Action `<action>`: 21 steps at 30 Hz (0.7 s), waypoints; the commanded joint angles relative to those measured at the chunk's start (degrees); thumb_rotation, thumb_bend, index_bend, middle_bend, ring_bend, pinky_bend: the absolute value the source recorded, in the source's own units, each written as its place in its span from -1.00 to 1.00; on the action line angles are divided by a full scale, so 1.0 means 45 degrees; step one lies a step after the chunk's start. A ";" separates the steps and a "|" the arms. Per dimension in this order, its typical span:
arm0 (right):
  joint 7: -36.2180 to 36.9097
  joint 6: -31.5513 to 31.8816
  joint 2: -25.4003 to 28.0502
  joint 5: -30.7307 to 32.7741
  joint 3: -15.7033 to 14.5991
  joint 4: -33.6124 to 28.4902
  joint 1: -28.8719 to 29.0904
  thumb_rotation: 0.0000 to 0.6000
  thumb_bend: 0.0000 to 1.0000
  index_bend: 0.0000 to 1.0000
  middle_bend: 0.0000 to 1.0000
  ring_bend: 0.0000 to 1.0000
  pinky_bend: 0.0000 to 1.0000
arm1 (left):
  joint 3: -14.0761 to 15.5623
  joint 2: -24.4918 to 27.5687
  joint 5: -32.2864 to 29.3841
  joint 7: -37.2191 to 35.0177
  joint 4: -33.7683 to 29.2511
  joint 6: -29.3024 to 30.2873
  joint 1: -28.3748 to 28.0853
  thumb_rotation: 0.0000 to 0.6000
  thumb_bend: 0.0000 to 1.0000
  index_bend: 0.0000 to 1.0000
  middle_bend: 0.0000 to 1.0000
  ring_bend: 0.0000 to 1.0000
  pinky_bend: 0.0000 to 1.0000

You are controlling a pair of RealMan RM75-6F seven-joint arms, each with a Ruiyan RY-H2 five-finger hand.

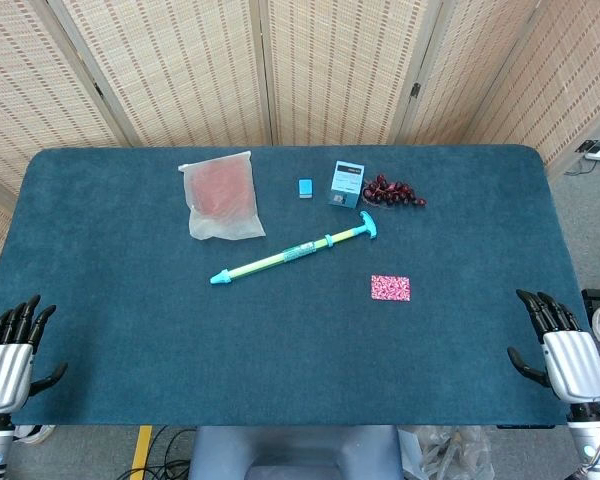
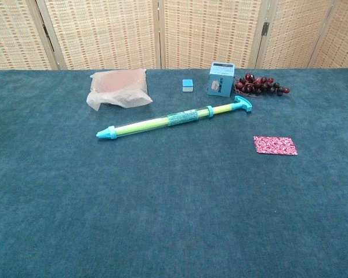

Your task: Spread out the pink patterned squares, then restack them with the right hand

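The pink patterned squares (image 1: pixel 390 288) lie as one flat stack on the blue cloth, right of centre; the chest view shows the same stack (image 2: pixel 275 145) at the right. My right hand (image 1: pixel 560 350) hovers at the table's front right edge, fingers spread and holding nothing, well to the right of the stack and nearer the front. My left hand (image 1: pixel 12 352) sits at the front left edge, fingers apart and empty. Neither hand appears in the chest view.
A long green and turquoise water pump (image 1: pixel 295 251) lies diagonally mid-table. Behind it are a bagged pink item (image 1: pixel 222 196), a small blue block (image 1: pixel 305 188), a blue box (image 1: pixel 346 184) and dark red grapes (image 1: pixel 394 193). Bamboo screens stand behind the table.
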 commanded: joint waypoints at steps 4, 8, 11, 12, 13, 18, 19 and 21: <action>0.0038 0.0050 -0.0039 -0.0062 0.0014 0.0082 0.0012 1.00 -0.29 -0.92 -0.66 -0.82 -0.72 | -0.0001 -0.0011 0.0031 -0.0019 0.0026 0.0061 0.0018 1.00 -0.49 -0.71 -0.91 -0.92 -0.79; 0.0041 0.0016 -0.0047 -0.0091 -0.0011 0.0103 0.0027 1.00 -0.29 -0.92 -0.66 -0.81 -0.72 | -0.0005 -0.0040 0.0047 -0.0077 0.0041 0.0124 0.0044 1.00 -0.49 -0.71 -0.91 -0.92 -0.79; 0.0049 0.0052 -0.0064 -0.0111 -0.0006 0.0121 0.0022 1.00 -0.29 -0.92 -0.66 -0.80 -0.72 | -0.0010 -0.0035 0.0039 -0.0085 0.0045 0.0116 0.0040 1.00 -0.49 -0.71 -0.91 -0.92 -0.79; 0.0036 0.0070 -0.0080 -0.0096 0.0011 0.0126 0.0019 1.00 -0.29 -0.92 -0.66 -0.80 -0.72 | -0.0020 -0.0032 0.0057 -0.0099 0.0046 0.0121 0.0028 1.00 -0.49 -0.71 -0.91 -0.92 -0.79; 0.0012 0.0079 -0.0096 -0.0082 0.0025 0.0133 0.0019 1.00 -0.29 -0.92 -0.65 -0.79 -0.72 | -0.0032 -0.0043 0.0083 -0.0125 0.0069 0.0147 0.0021 1.00 -0.49 -0.71 -0.91 -0.92 -0.79; -0.0222 -0.0038 -0.0145 -0.0060 0.0060 0.0089 0.0107 1.00 -0.29 -0.92 -0.61 -0.70 -0.68 | -0.0054 -0.0086 0.0099 -0.0230 0.0203 0.0137 -0.0010 1.00 -0.49 -0.71 -0.91 -0.92 -0.79; -0.0281 -0.0095 -0.0148 -0.0028 0.0071 0.0055 0.0134 1.00 -0.29 -0.92 -0.59 -0.68 -0.65 | -0.0059 -0.0088 0.0103 -0.0240 0.0206 0.0144 -0.0011 1.00 -0.49 -0.71 -0.91 -0.92 -0.79; -0.0500 -0.0209 -0.0197 0.0094 0.0125 -0.0063 0.0188 1.00 -0.29 -0.92 -0.58 -0.65 -0.63 | -0.0064 -0.0086 0.0091 -0.0268 0.0197 0.0157 -0.0002 1.00 -0.49 -0.71 -0.91 -0.92 -0.79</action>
